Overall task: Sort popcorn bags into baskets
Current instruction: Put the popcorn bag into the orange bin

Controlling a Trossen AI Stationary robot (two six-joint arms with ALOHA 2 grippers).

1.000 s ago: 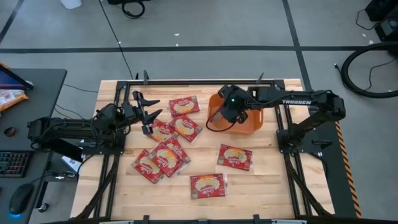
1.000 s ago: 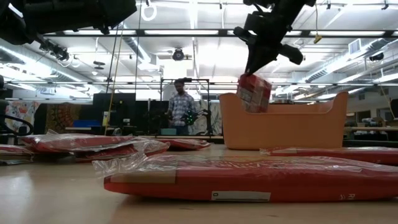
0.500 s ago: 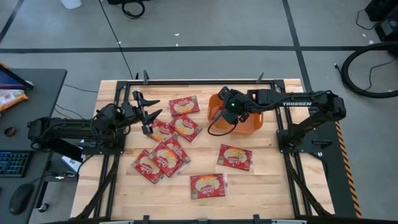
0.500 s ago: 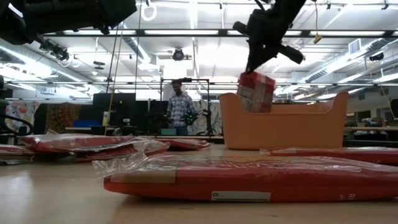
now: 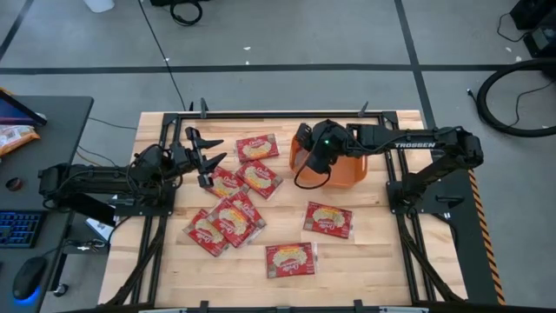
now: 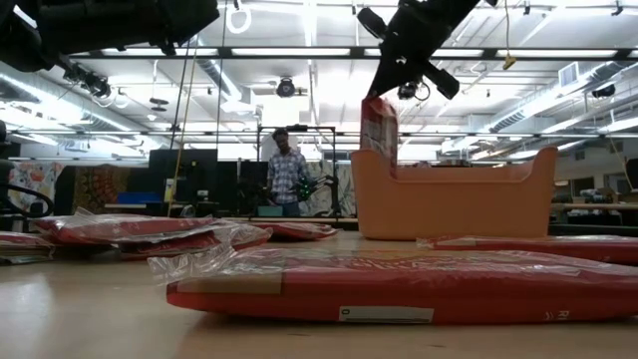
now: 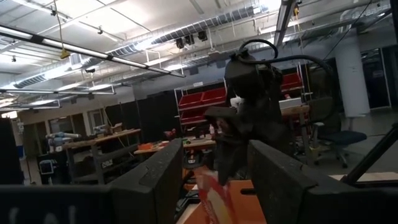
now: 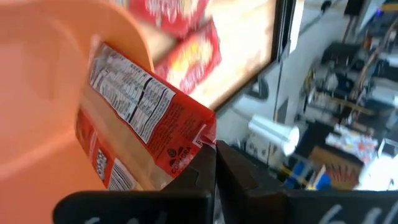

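Observation:
My right gripper (image 5: 311,160) (image 6: 379,92) is above the left end of the orange basket (image 5: 352,170) (image 6: 454,194) and is shut on a red popcorn bag (image 6: 379,128) (image 8: 134,118). The bag's printed back faces the wrist camera. My left gripper (image 5: 205,153) (image 7: 211,186) hovers open over the table's left part, pointing toward the basket. Several more popcorn bags lie flat on the table: (image 5: 257,146), (image 5: 259,178), (image 5: 234,217), (image 5: 328,219), (image 5: 291,259). My right gripper pinches the popcorn bag by its crimped top edge (image 8: 198,138) between the two fingers, coming from above and pointing down. The bag hangs upright below the fingers, clear of the table. Its lower end (image 6: 379,155) is inside the basket, below its left-end rim.
The loose bags cluster between the two arms and along the near side, some overlapping (image 5: 221,224). A black frame rail (image 5: 278,114) runs along the far edge. A person (image 6: 289,175) stands far behind the table. A desk with a keyboard (image 5: 17,228) is left of the table.
My right gripper has moved toward the table's left, from over the basket's inside to its left end, and has risen a little. The held bag went with it and has turned about, so that it now shows edge-on in the low view. The gripper stayed shut.

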